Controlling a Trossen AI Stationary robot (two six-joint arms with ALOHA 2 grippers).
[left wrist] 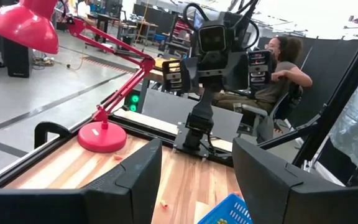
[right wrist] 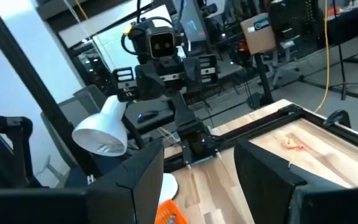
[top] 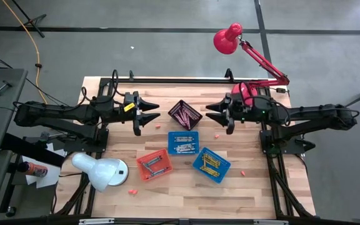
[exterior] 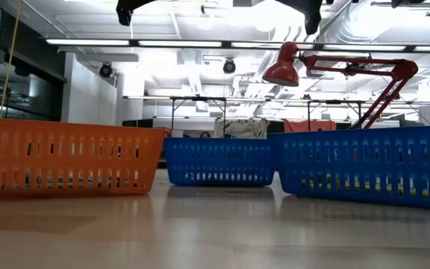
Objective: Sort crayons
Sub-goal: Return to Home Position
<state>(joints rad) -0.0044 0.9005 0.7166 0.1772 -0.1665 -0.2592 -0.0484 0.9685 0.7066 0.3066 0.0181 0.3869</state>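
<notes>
**High view.** The left claw (top: 155,113) is about half open, empty and touching nothing. Its arm lies level over the left side of the bench (top: 186,200), reaching inward. The right claw (top: 209,113) mirrors it from the right side, equally spread and empty. Between the two claw tips stands one black basket (top: 185,114) holding pink crayons (top: 184,115). Toward the front stand two blue baskets (top: 183,142) and one orange basket (top: 154,165), each with crayons inside. Four more crayons lie loose on the bare wood. There is one red lamp (top: 229,37) and one white lamp (top: 102,170).

**Low view.** The orange basket and both blue baskets rest on the bench. The state of either claw cannot be told from here.

**Left wrist view.** The left claw's fingers (left wrist: 135,180) stand apart with nothing between them. The right arm faces them, and a person (left wrist: 278,68) sits beyond it.

**Right wrist view.** The right claw's fingers (right wrist: 272,174) are also parted and bare. One loose crayon lies on the far boards.
</notes>
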